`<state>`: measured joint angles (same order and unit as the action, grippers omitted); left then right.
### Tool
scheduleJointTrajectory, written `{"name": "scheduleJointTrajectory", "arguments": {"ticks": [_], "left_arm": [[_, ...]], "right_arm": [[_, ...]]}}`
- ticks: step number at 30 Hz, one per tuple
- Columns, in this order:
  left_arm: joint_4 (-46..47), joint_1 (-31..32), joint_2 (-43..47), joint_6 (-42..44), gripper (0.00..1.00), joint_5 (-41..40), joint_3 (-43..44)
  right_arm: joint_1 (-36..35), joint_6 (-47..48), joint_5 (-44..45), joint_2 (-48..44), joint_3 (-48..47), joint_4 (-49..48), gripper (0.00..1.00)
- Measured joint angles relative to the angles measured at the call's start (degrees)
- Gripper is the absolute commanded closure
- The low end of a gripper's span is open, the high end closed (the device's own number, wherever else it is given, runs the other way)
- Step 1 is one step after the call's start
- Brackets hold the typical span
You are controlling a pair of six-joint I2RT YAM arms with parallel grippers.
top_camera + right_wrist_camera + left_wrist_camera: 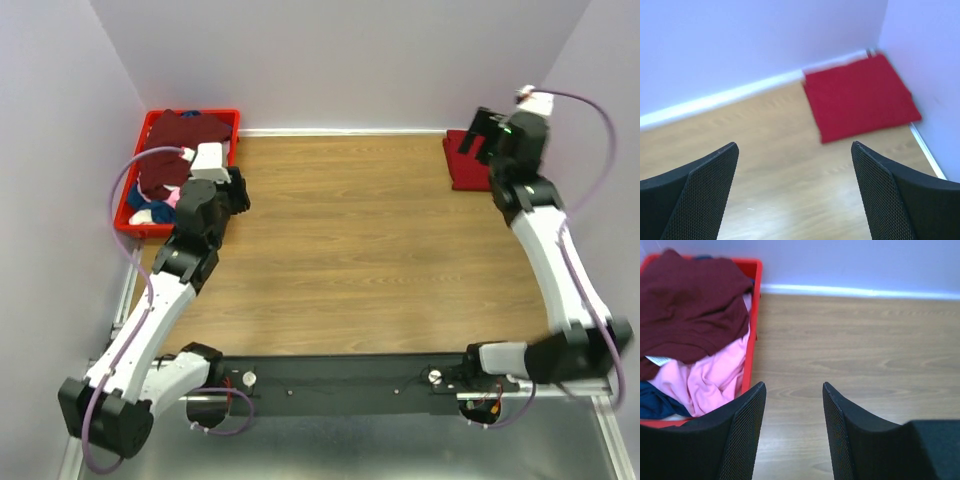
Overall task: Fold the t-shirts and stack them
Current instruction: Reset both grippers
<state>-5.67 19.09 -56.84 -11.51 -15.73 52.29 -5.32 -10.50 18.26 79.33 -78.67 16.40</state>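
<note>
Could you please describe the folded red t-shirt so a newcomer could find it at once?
Look to the table's far right corner, where two walls meet. The folded red t-shirt lies flat there. Unlike the shirts heaped in the red crate at the far left, it is a neat square.

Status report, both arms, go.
Left pincer open, empty, beside crate. Right pincer open, empty, near folded red t-shirt. Unfolded t-shirts heaped in crate. Nothing in the way.
</note>
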Motion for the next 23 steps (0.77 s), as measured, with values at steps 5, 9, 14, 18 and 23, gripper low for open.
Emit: {"name": "scheduleJointTrajectory", "arguments": {"ticks": [5,9,14,18,23], "left_arm": [[-0.7,0.0,10.5,-0.4,0.06,-2.5,1.0],[-0.6,0.0,20.4,-0.5,0.02,-4.4,1.4],[2.6,0.0,32.6,-0.5,0.02,-5.7,-2.3],[6.7,0.0,40.4,-0.3,0.02,-7.3,-7.2],[8.5,0.0,42.9,0.8,0.02,-9.4,-10.1]], "right_arm": [[0.0,-3.7,-2.9,-21.6,8.6,-0.9,0.0],[0.0,-3.9,-3.2,-33.7,15.1,-0.8,0.0],[0.0,-3.5,-2.3,-49.1,24.5,0.1,0.0],[0.0,-3.0,-1.7,-54.4,27.7,-0.1,0.0],[0.0,-2.7,-1.6,-54.2,29.8,-0.1,0.0]]}}
